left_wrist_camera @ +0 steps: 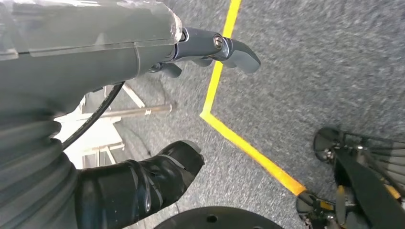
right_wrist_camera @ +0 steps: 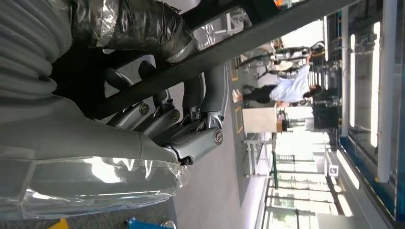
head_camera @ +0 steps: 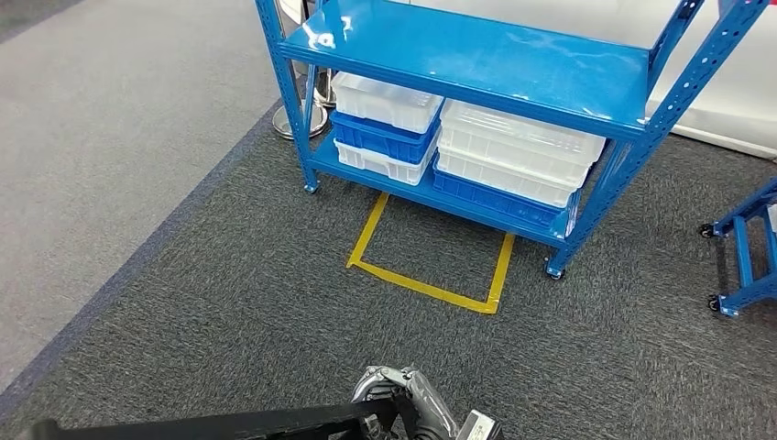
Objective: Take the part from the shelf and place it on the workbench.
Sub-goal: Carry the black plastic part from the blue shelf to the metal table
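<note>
2 robot hands: my left robot hand (left_wrist_camera: pixel 153 52) and my right robot hand (head_camera: pixel 408 401) both hang low over the dark carpet (head_camera: pixel 229 275).
Right robot hand: its fingers (right_wrist_camera: pixel 210 100) are wrapped round the long black part (right_wrist_camera: pixel 267 33), with the thumb on the other side of it, so the part is held.
Part: in the head view the long black part (head_camera: pixel 229 424) lies almost level along the bottom edge, reaching out to the left from my right robot hand, well apart from the shelf (head_camera: pixel 476 55).
Left robot hand: wide; the fingers (left_wrist_camera: pixel 234 50) and the dark thumb (left_wrist_camera: pixel 162 169) stand far apart with nothing between them but carpet.
Shelf: blue metal on castors, its top board bare and shiny.
Lower board: 2 stacks of bins side by side; the left stack has a white bin (head_camera: pixel 389 101) on a blue bin (head_camera: pixel 380 137) on another white one; the right stack has white bins (head_camera: pixel 522 142) over a blue one (head_camera: pixel 499 197).
Floor mark: yellow tape (head_camera: pixel 426 286) forms an open box on the carpet just in front of the shelf.
Right edge: part of a second blue frame (head_camera: pixel 742 257) on castors.
Background: in the right wrist view a person (right_wrist_camera: pixel 291 88) in a light shirt stands far off.
</note>
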Robot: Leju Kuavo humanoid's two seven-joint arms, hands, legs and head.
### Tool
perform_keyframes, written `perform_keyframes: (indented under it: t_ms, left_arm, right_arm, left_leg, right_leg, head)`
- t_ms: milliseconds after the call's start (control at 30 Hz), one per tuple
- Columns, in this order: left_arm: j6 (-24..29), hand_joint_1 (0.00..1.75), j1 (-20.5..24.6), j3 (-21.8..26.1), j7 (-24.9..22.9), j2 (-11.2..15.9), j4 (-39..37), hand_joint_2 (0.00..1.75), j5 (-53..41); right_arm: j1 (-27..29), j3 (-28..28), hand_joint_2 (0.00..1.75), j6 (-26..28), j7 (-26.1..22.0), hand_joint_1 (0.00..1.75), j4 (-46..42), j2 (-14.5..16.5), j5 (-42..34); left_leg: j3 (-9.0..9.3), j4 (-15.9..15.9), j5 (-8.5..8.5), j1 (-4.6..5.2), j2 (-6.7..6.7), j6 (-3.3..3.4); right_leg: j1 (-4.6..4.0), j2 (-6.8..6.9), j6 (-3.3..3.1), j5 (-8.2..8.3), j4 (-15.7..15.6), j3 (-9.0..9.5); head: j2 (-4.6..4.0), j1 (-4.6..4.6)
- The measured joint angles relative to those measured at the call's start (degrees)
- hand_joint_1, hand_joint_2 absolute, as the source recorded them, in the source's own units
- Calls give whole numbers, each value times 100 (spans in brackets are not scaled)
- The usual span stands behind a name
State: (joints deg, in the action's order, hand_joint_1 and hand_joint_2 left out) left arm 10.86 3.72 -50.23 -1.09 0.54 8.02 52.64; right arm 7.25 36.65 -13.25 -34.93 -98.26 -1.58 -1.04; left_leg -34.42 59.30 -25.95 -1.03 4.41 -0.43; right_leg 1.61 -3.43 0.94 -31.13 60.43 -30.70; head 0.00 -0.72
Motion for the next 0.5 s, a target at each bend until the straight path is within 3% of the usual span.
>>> perform_keyframes:
  t_ms: [67,133,200,233,267,300,333,367,433,500]
  left_arm:
    - [4,0,-22,-1,-3,0,-1,175,5]
    - [7,0,-33,-2,-5,-5,-2,175,8]
    - [7,0,-15,-2,-6,-10,-2,175,8]
    - [7,0,-8,-2,-7,-10,-2,175,8]
    - [7,0,-8,-3,-7,-10,-2,175,8]
    - [7,0,-12,-3,-7,-10,-2,175,8]
    - [7,0,-17,-4,-8,-10,-2,175,9]
    - [7,0,-22,-4,-9,-10,-2,175,9]
    - [7,0,-18,-4,-13,-2,-2,175,9]
    - [12,0,-7,-5,-38,8,-2,175,13]
  right_arm:
    - [7,0,175,1,0,175,-10,-6,2]
    - [6,0,175,1,-1,175,-18,-6,3]
    - [10,0,175,1,-1,175,-25,-7,3]
    - [13,0,175,1,0,175,-27,-7,3]
    - [14,0,175,1,0,175,-27,-8,3]
    - [15,0,175,1,0,175,-27,-8,3]
    - [15,0,175,1,0,175,-27,-8,3]
    - [14,0,175,1,0,175,-28,-8,3]
    - [13,0,175,1,-1,175,-33,-9,3]
    - [21,1,175,8,-8,175,-39,-11,7]
  left_leg:
    - [-44,-5,35,-20,38,-80]
    - [-149,192,-103,-22,-121,-124]
    - [-416,819,-492,-17,-327,-149]
    - [-570,1202,-688,-19,-364,-157]
    - [-672,1493,-810,-18,-380,-157]
    - [-675,1593,-822,-15,-389,-146]
    - [-562,1465,-727,-9,-404,-124]
    - [-354,1142,-563,3,-439,-90]
    - [99,337,-314,67,-638,5]
    - [275,-50,-260,132,-761,78]
  right_leg:
    - [-18,109,-94,53,-13,-25]
    - [-18,224,-182,100,-41,-44]
    - [-45,356,-234,127,-48,-83]
    - [-66,428,-247,135,-45,-107]
    - [-86,498,-254,139,-41,-127]
    - [-105,566,-258,142,-39,-138]
    - [-121,629,-261,142,-38,-138]
    - [-136,687,-262,141,-38,-132]
    - [-162,799,-258,137,-40,-119]
    - [-175,907,-229,144,-48,-123]
  head:
    - [0,1]
    - [0,2]
    - [0,4]
    - [0,5]
    - [0,5]
    - [0,5]
    - [0,5]
    - [0,5]
    - [0,4]
    - [0,4]
